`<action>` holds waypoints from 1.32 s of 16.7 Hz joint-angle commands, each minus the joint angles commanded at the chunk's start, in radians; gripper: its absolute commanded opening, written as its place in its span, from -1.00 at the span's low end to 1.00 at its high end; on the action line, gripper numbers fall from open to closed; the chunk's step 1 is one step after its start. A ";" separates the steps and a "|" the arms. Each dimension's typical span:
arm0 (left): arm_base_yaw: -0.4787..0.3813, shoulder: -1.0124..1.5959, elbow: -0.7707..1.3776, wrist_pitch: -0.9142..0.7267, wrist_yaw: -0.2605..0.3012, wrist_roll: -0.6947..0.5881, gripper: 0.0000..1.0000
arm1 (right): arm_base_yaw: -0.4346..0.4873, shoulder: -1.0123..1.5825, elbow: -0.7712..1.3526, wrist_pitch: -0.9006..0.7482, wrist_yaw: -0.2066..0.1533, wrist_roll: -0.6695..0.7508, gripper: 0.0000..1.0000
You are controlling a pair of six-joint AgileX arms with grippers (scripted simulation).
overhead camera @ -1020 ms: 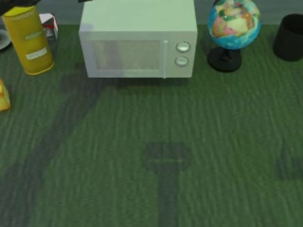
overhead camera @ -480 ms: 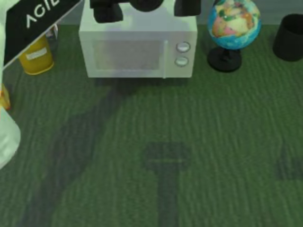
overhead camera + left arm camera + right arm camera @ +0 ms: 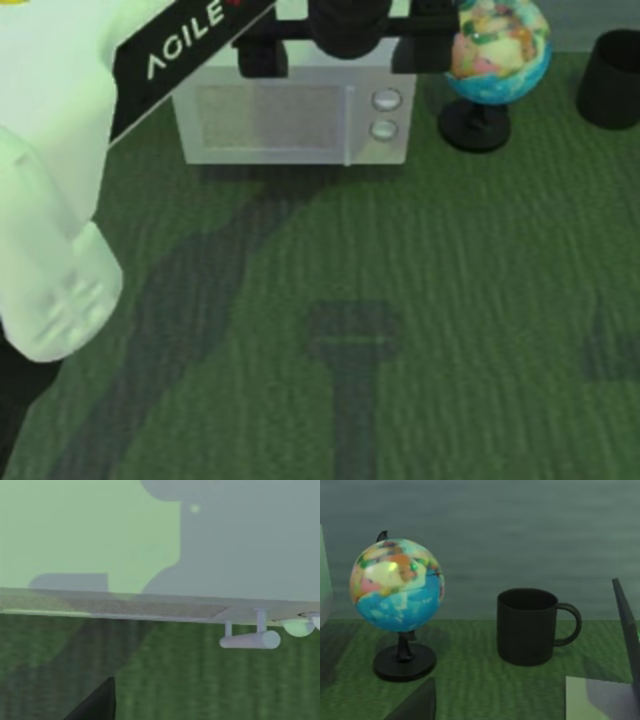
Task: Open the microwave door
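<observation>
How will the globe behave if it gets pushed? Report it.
The globe looks top-heavy, with a big ball on a thin stem over a small round base, so a high push would probably tip it. A low push at the base may just slide it. It appears rigid, not floppy.

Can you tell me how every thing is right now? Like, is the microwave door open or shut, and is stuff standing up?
microwave: upright at the table's far edge.
microwave door: shut flat against the front.
door handle: untouched, sticking out in front.
globe: upright on its black stand.
mug: upright, inside too dark to see.
left gripper: above the microwave's top, holding nothing.
right arm: out of sight.
</observation>
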 joint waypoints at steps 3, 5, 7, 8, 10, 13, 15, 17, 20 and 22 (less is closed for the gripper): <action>0.005 0.002 -0.005 0.005 0.002 0.002 1.00 | 0.000 0.000 0.000 0.000 0.000 0.000 1.00; 0.012 0.017 -0.021 0.042 0.005 0.012 1.00 | 0.000 0.000 0.000 0.000 0.000 0.000 1.00; 0.026 0.045 -0.051 0.105 0.012 0.026 1.00 | 0.000 0.000 0.000 0.000 0.000 0.000 1.00; 0.034 0.061 -0.067 0.140 0.015 0.033 1.00 | 0.000 0.000 0.000 0.000 0.000 0.000 1.00; 0.048 0.088 -0.096 0.200 0.021 0.047 1.00 | 0.000 0.000 0.000 0.000 0.000 0.000 1.00; 0.054 0.099 -0.108 0.223 0.024 0.052 1.00 | 0.000 0.000 0.000 0.000 0.000 0.000 1.00; 0.054 0.099 -0.108 0.223 0.024 0.052 1.00 | 0.000 0.000 0.000 0.000 0.000 0.000 1.00; 0.054 0.099 -0.108 0.223 0.024 0.052 0.70 | 0.000 0.000 0.000 0.000 0.000 0.000 1.00; 0.054 0.099 -0.108 0.223 0.024 0.052 0.25 | 0.000 0.000 0.000 0.000 0.000 0.000 1.00; 0.054 0.099 -0.108 0.223 0.024 0.052 -0.06 | 0.000 0.000 0.000 0.000 0.000 0.000 1.00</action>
